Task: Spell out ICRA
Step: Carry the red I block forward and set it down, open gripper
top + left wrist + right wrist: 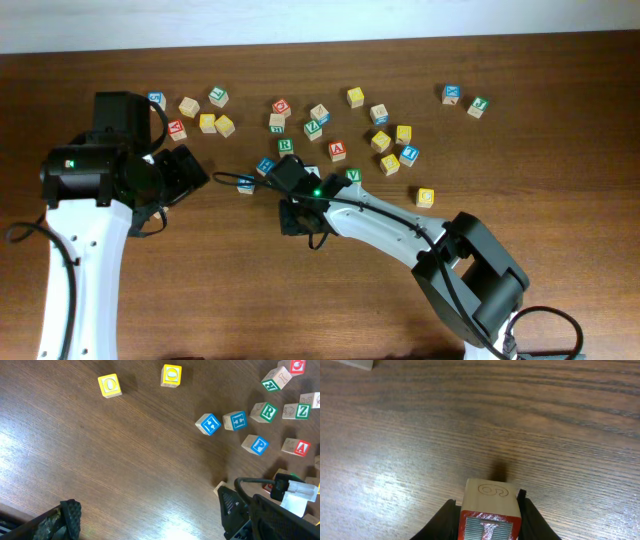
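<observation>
A dark brown wooden table is scattered with small lettered wooden cubes. Just below the overhead frame's centre, the right gripper is clamped on a light-wood cube with a red letter I, one finger pressed to each side. At centre left, the left gripper has its fingers spread wide apart and holds nothing. Above the right gripper lie the green R cube and the red A cube, near each other. The blue P cube sits close by.
</observation>
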